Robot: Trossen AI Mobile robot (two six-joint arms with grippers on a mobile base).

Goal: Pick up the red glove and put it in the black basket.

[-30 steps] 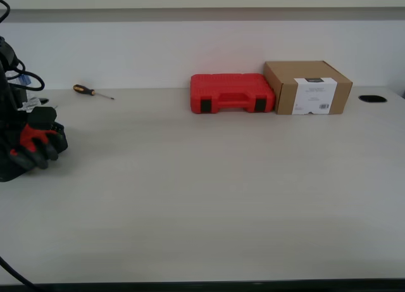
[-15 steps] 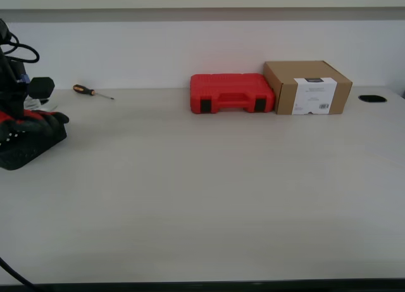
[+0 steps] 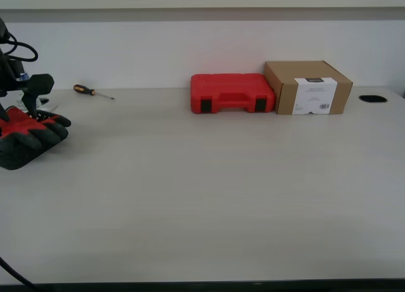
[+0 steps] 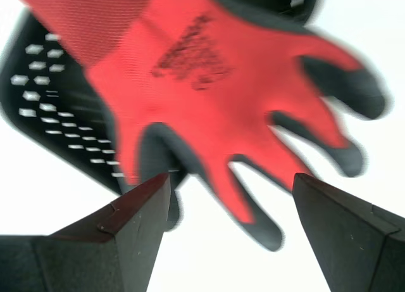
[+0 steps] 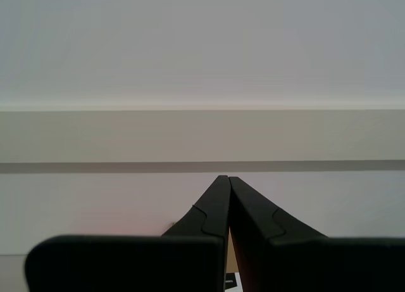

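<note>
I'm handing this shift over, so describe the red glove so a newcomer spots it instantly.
Start at the long pale table and go to the exterior view's far left, where the black basket sits. The red glove lies draped over it. It is soft with dark fingertips, unlike the rigid red tool case by the wall.

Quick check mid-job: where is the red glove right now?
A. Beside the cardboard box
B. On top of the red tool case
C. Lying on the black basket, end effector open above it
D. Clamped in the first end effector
C: the first wrist view shows the red glove spread over the black basket, with my first end effector open and empty above it.
</note>
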